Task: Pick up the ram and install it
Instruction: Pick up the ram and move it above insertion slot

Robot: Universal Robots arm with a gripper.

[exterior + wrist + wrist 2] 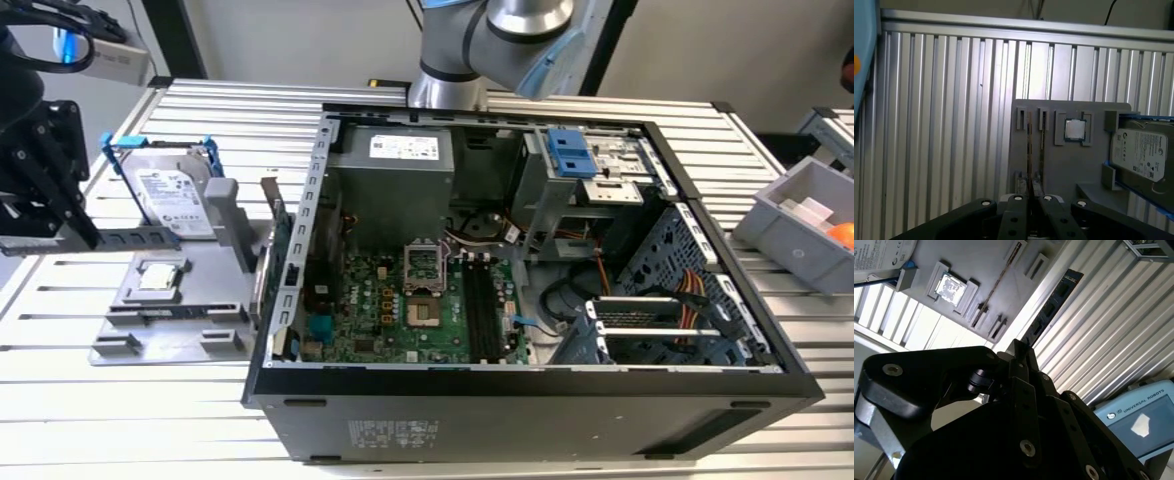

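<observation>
Since my tool [1020, 347] is clamped on the ram [1053, 306], held clear of the grey holder [1069, 165], I judge pickup done; installing calls for squaring it over the motherboard slots [483, 310].

A silver-grey robot arm [514, 25] has pale blue joint caps and a black angular tool [1020, 351] with silver screws.

- The hard drive [171, 200] carries a white printed label; its small print cannot be made out.
- The power supply [400, 147] bears a white sticker, unreadable.
- The computer case [400, 435] has a pale label, unreadable.
- The blue screen unit [1141, 412] shows a dark wordmark beside a round logo.
</observation>
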